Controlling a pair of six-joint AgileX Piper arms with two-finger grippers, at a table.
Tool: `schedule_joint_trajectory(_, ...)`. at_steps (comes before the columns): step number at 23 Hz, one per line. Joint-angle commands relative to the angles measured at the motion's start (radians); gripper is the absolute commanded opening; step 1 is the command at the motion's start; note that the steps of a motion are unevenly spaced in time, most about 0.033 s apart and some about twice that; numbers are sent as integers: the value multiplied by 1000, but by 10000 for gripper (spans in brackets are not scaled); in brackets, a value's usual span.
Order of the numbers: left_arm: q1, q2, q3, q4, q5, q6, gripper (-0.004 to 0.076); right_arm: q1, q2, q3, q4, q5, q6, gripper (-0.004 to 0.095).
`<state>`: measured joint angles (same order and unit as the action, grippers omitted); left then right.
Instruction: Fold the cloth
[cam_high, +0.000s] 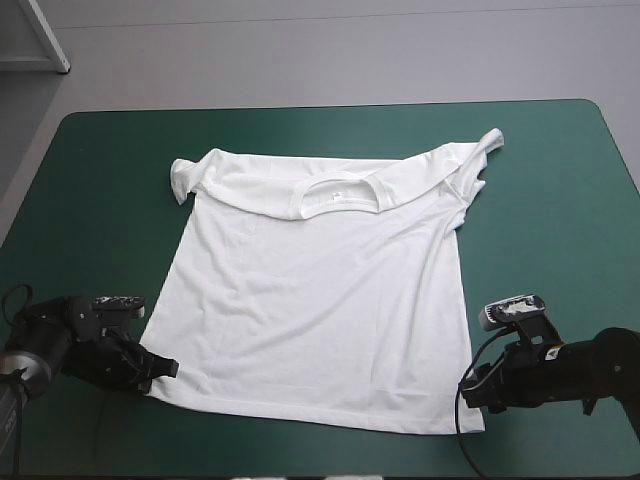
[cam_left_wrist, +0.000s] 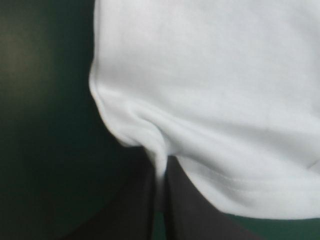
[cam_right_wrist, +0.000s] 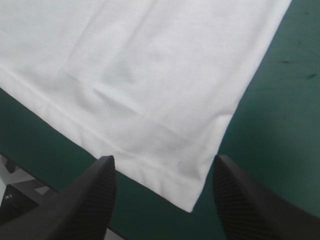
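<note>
The teal-green table cover (cam_high: 560, 200) carries the white short-sleeved T-shirt (cam_high: 320, 300), spread flat at its middle. The left gripper (cam_left_wrist: 160, 170) pinches its near-left hem corner, black fingers all but together. The right gripper (cam_right_wrist: 163, 161) gapes wide around the near-right corner, gripping nothing.

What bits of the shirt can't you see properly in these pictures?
- High view: the neck label on the T-shirt is too small to read.
- Left wrist view: the hem corner disappears between the shut fingers of the left gripper, which hide how much cloth is pinched.
- Right wrist view: only one hem corner shows, at the open right gripper. The picture's edges cut off the rest.
</note>
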<state>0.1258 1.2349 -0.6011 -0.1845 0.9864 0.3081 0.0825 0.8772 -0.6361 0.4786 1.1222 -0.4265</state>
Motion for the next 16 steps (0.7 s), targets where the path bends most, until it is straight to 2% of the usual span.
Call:
schedule_joint_trajectory(1, -4, 5, -2, -83, -103, 25, 19, -6, 37, -20, 56, -34, -14, 580)
schedule_joint_trajectory(5, -4, 5, -2, -82, -103, 28, 19, -4, 119, -20, 18, 4, 6, 549)
schedule_joint_trajectory(9, -4, 5, -2, -82, -103, 31, 19, 56, 162, 1, -7, -13, 46, 549)
schedule_joint_trajectory(11, -4, 5, -2, -82, -103, 38, 19, 106, 188, 62, -17, -57, 70, 524)
schedule_joint_trajectory(16, -4, 5, -2, -82, -97, 43, 19, 142, 213, 117, -99, -154, 144, 491)
